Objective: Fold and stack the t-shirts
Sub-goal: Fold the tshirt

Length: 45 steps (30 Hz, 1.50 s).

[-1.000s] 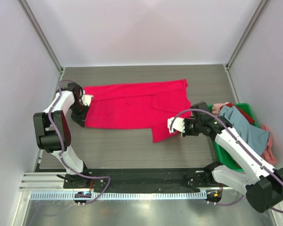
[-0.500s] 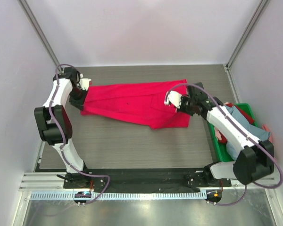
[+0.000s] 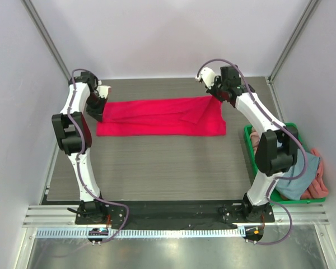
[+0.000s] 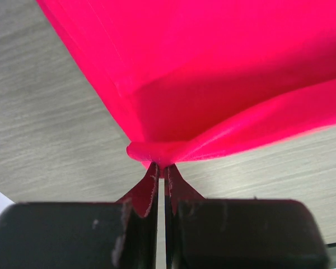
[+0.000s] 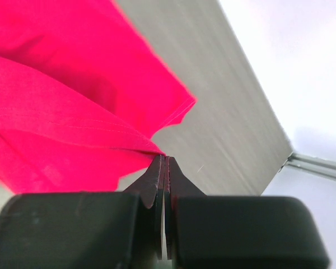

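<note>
Two arms hold one crimson t-shirt toward the far side of the counter. Top view: the left gripper sits at the shirt's left end and the right gripper at its far-right corner, with the cloth lying between them as a long folded band. The other t-shirts are heaped in the green crate at the right edge. Left wrist view: the jaws are pressed together on a pinched fold of red cloth, which rises off the counter just ahead of them. Right wrist view: the jaws are likewise clamped on a thin edge of the shirt. The step in hand appears to be laying the carried edge down to complete the lengthwise fold. To do it well, both arms should lower together with the band taut and its edges aligned, letting go only once the cloth lies flat.
</note>
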Available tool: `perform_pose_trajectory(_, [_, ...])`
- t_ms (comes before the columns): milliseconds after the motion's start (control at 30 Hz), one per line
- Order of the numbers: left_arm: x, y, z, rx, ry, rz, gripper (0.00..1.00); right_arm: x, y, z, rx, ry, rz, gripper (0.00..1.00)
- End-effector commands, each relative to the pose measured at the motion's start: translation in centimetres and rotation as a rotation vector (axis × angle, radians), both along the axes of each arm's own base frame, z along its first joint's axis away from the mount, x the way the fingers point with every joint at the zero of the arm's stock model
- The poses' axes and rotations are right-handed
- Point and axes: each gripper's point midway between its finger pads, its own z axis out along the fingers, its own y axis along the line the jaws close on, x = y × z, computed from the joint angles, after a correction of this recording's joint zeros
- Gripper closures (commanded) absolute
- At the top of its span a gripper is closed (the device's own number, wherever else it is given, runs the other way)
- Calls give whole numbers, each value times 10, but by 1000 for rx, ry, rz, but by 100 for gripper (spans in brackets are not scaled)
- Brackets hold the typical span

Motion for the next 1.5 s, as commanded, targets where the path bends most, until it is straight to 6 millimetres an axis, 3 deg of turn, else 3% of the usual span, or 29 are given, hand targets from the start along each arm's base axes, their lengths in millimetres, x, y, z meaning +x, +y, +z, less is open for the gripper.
perform_pose_trajectory(0, [4,2,11,-4,-5,-8,100,41,0,32,47,-107,-52,99])
perform_pose_trajectory(100, [9,6,8,13,-6,-7,100,58,1,35,51,-124,-54,99])
perform_pose_trajectory(133, [12,7,9,19,-15,-7,100,63,3,24,45,-107,-51,99])
perform_pose_trajectory(200, [15,7,5,21,-14,-5,100,72,5,24,43,-115,-49,99])
perform_pose_trajectory(233, [20,9,7,22,-26,-1,100,77,5,12,31,-98,-49,99])
perform_pose_trajectory(333, [26,9,3,21,-16,8,100,87,6,8,24,-100,-46,99])
perform_pose_trajectory(467, [32,15,-5,47,-16,26,100,100,7,-15,21,-72,-58,99])
perform_pose_trajectory(600, [35,17,-13,56,-12,45,98,115,9,-21,40,-76,-88,98])
perform_pose_trajectory(667, [34,19,-17,71,-1,64,86,120,9,-21,56,-81,-114,87])
perform_pose_trajectory(700, [37,21,-15,82,-14,81,79,126,5,-11,77,-108,-171,71])
perform_pose_trajectory(767, [41,22,-1,86,-61,109,54,130,5,5,108,-138,-207,63])
perform_pose_trajectory(833, [47,20,14,74,-125,119,38,124,6,30,143,-171,-218,58])
perform_pose_trajectory(867, [49,17,37,68,-187,120,37,120,8,34,146,-172,-209,58])
perform_pose_trajectory(900, [56,12,45,38,-242,115,36,110,15,22,138,-139,-188,57])
perform_pose_trajectory(933, [50,6,40,22,-235,106,36,100,17,33,139,-147,-158,56])
perform_pose_trajectory(967, [49,1,43,9,-254,91,38,87,25,9,143,-80,-111,56])
perform_pose_trajectory(1000, [50,-5,50,-9,-292,54,44,74,33,-2,141,-27,-66,55])
perform_pose_trajectory(1067, [38,-18,28,-11,-231,16,55,50,51,-28,153,82,36,55])
perform_pose_trajectory(1100, [27,-23,8,-22,-145,5,62,36,56,-41,156,154,57,55])
perform_pose_trajectory(1133, [25,-32,5,-60,-121,-7,76,27,70,-47,184,203,105,55])
perform_pose_trajectory(1167, [22,-35,-2,-77,-93,-2,81,21,73,-64,183,258,117,54])
perform_pose_trajectory(1233, [15,-36,-22,-88,-49,9,88,11,85,-78,175,319,159,54])
perform_pose_trajectory(1333, [9,-31,-44,-63,-9,15,93,18,92,-95,165,344,168,53])
perform_pose_trajectory(1367, [7,-30,-47,-51,6,19,94,25,96,-88,173,326,172,53])
perform_pose_trajectory(1400, [4,-28,-51,-44,21,22,95,24,96,-101,165,364,171,53])
perform_pose_trajectory(1467, [0,-25,-57,-34,38,31,95,28,99,-98,168,367,188,53])
